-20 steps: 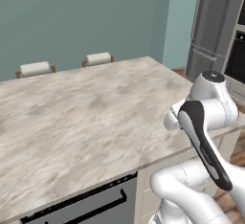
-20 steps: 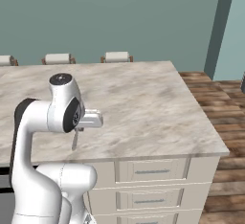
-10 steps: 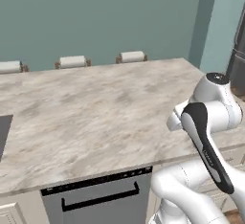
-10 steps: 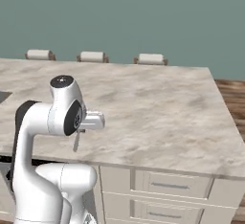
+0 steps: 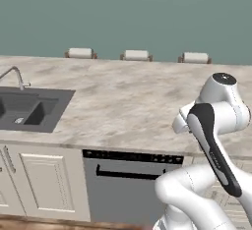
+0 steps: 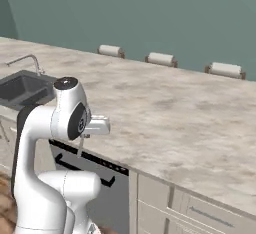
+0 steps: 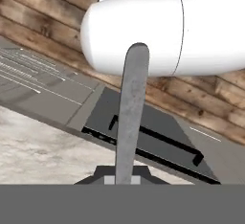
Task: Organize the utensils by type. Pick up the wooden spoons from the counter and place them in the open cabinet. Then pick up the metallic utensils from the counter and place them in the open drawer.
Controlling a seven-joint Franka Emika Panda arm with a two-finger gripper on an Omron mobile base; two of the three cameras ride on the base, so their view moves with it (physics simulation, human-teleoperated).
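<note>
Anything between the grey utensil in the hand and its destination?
Full path: cannot tell. The hand grips the slim grey metal utensil off the marbled stone counter's edge, over the dark dishwasher front; nothing close blocks it.

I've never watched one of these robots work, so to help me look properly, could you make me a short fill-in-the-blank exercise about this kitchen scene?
1. The gripper is shut on a slim grey ____.
2. Set into the counter to the robot's left is a dark ____.
3. Along the counter's far edge stand ____ pale stool backs.
4. The black-handled appliance under the counter is a ____.

Missing words: metal utensil; sink; three; dishwasher
</note>
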